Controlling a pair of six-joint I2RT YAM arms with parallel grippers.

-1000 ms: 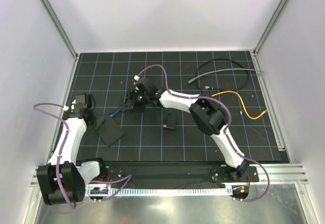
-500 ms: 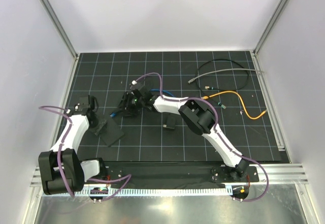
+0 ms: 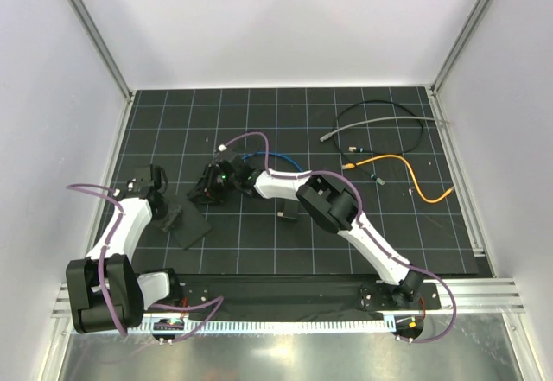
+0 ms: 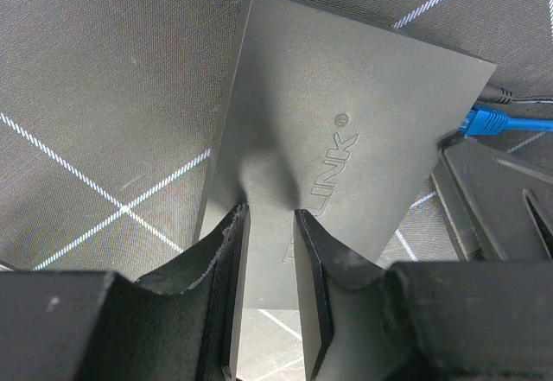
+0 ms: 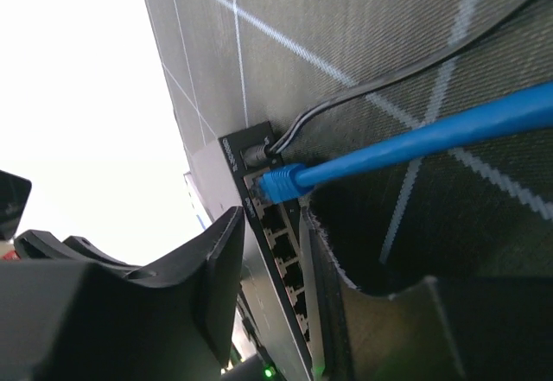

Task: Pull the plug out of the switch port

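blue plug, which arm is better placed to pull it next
Right. The right gripper sits at the port edge of the switch, the blue plug just beyond its open fingers. The left gripper rests on the opposite end, likely bracing it.

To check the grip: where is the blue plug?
Right wrist view: the blue plug sits in the switch's end port, beside the black cable, just beyond the right fingers.

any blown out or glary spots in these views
Right wrist: upper left blown out to white, the blue plug is sharp. Left wrist: soft sheen on the switch, no hard glare, lettering legible. Top external: even light, dull reflections on the metal strip at the bottom.
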